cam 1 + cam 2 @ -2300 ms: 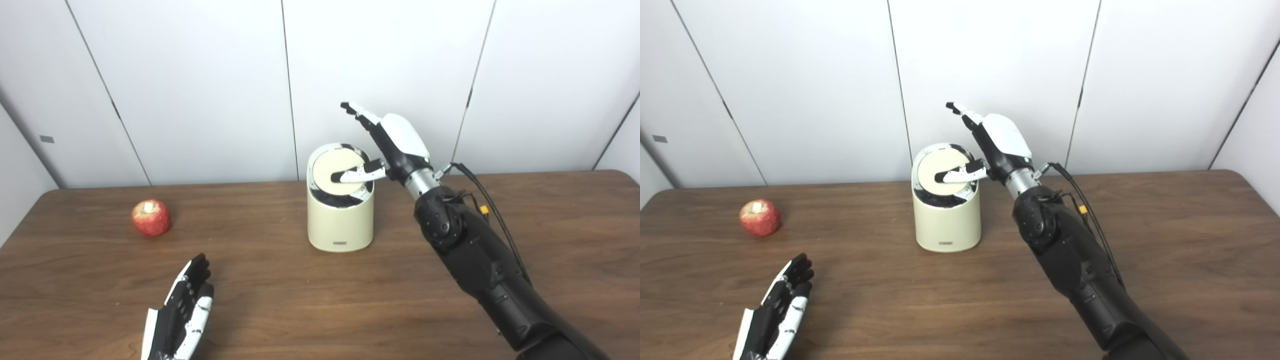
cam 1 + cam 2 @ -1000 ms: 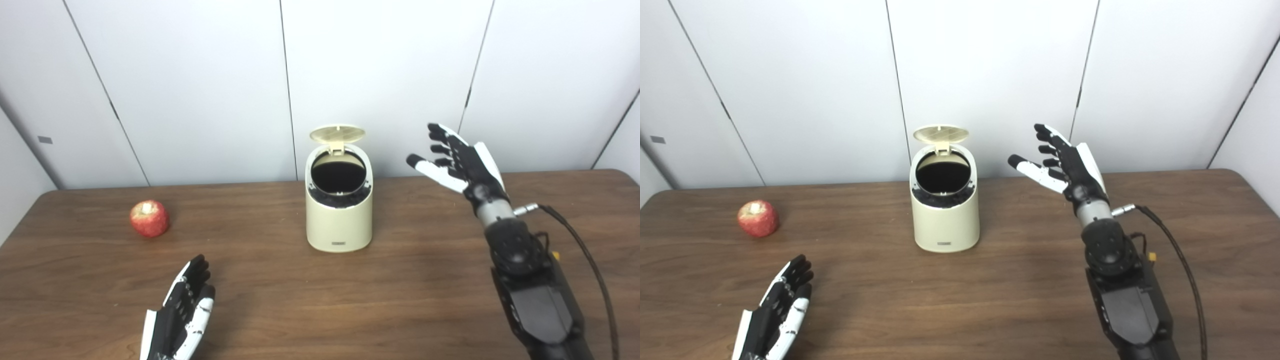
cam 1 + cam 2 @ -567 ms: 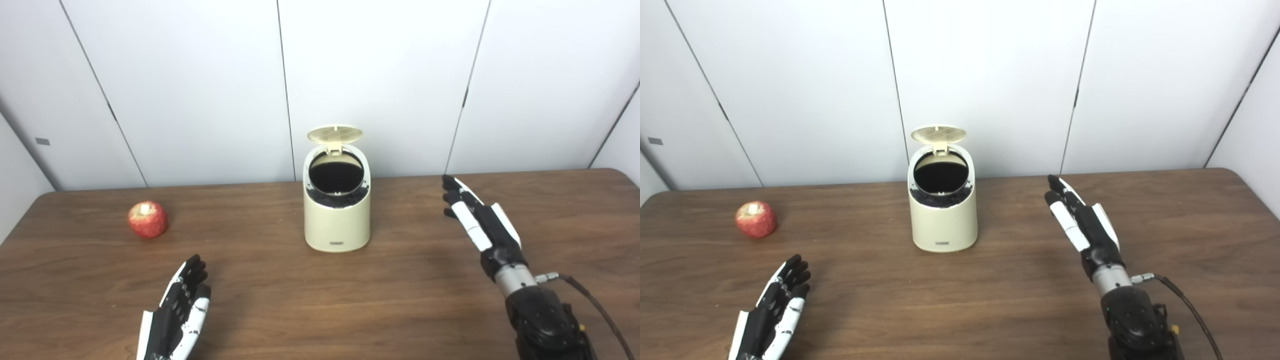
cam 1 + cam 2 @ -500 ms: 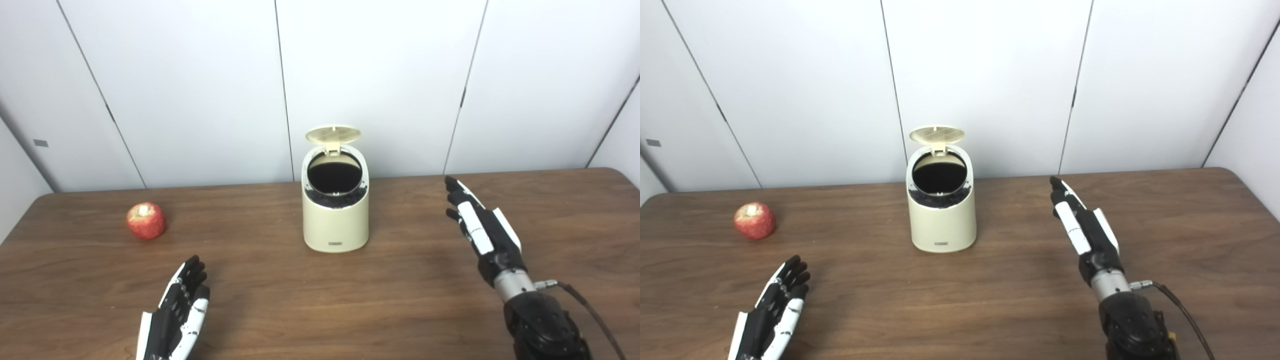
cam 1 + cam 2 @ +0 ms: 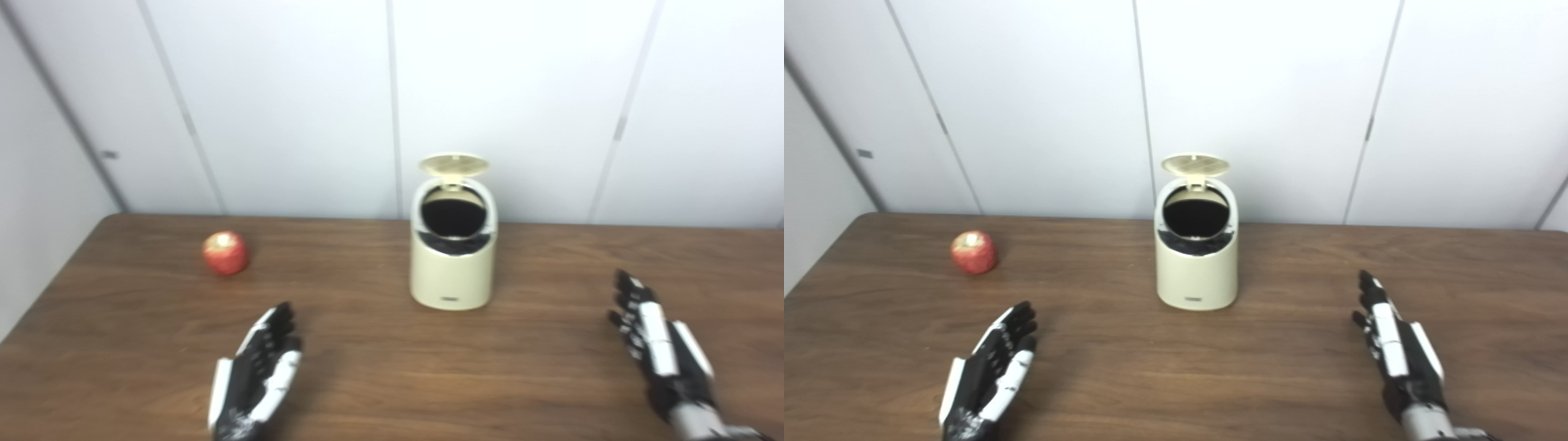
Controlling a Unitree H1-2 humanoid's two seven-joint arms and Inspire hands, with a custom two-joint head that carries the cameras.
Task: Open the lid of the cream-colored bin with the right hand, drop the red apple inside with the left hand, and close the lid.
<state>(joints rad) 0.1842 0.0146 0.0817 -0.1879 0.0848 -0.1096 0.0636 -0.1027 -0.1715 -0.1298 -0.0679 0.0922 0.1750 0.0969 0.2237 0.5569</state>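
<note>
I see the cream-colored bin (image 5: 1196,269) mid-table, its lid (image 5: 1194,165) flipped up at the back, dark opening showing. The red apple (image 5: 974,252) sits well to its left on the wooden table (image 5: 1274,380). My left hand (image 5: 989,370) hovers near the front edge, fingers spread, holding nothing. My right hand (image 5: 1399,352) hovers likewise, fingers extended and empty.

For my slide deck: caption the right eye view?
Bin with lid up, apple waiting on table, both hands open.
</note>
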